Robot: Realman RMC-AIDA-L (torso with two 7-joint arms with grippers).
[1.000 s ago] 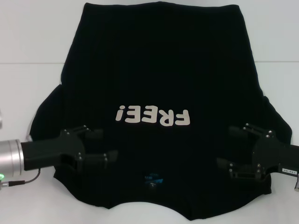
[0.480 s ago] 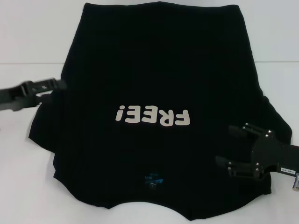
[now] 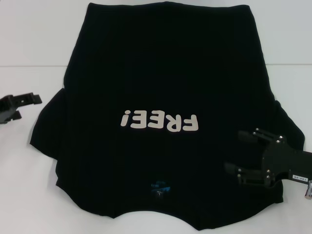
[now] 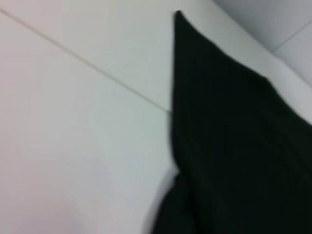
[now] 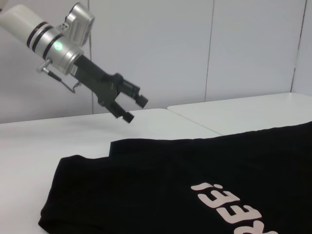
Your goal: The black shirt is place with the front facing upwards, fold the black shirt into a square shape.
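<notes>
White desk (image 3: 29, 185) is carrying the large plain black cloth T-shirt (image 3: 165, 73), spreading front-up across its middle, white "FREE!" lettering (image 3: 161, 120) showing. Left claw (image 3: 23, 106) is hanging above the desk's left edge, fingers apart, clear of the cloth. Right claw (image 3: 239, 153) is hovering over the shirt's right side, fingers apart.

A lab-like test space: bare white table (image 3: 29, 185) and plain white panelled walls (image 5: 243, 48) behind it.
</notes>
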